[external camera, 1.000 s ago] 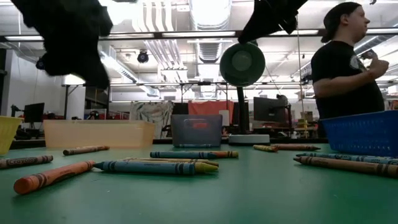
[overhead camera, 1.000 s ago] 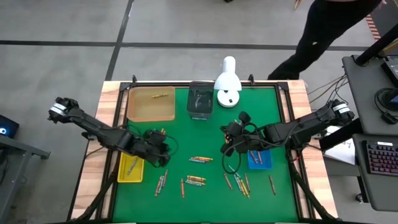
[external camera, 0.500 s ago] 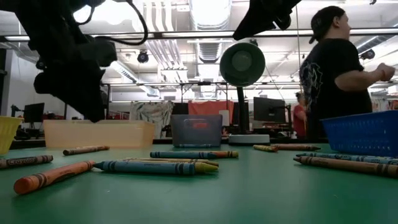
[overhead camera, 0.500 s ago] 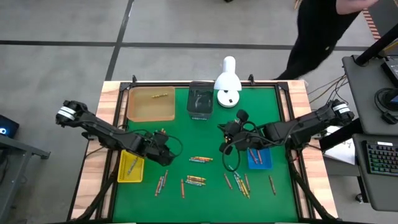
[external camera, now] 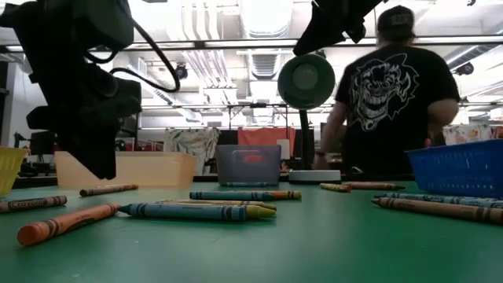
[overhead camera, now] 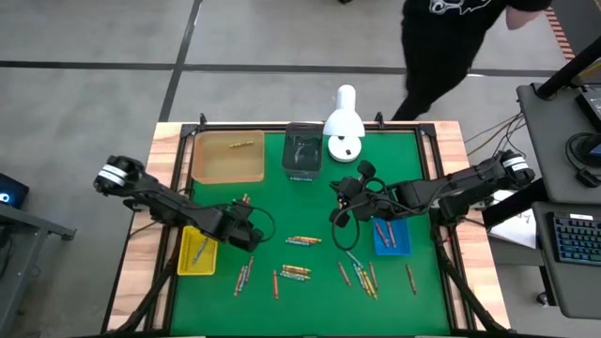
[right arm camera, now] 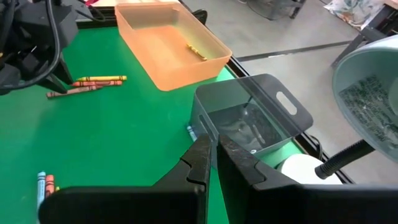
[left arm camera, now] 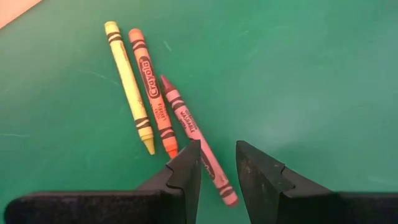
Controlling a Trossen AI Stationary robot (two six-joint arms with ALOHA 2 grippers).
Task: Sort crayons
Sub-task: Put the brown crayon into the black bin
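Left end effector (left arm camera: 217,171), fingers parted, straddles a red crayon (left arm camera: 194,135) lying on the green bench (left arm camera: 311,74); right end effector (right arm camera: 213,155), closed and empty, hovers mid-bench.

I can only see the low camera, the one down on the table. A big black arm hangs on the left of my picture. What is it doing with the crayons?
Observer: Its wrist camera shows the left gripper open, with one finger on each side of a reddish crayon lying on the green mat.
Child: Is that crayon all alone?
Observer: No. An orange crayon and a yellow crayon lie right beside it.
Child: Is anything inside the orange tray?
Observer: Seen from above, the orange tray has just one small crayon in it.
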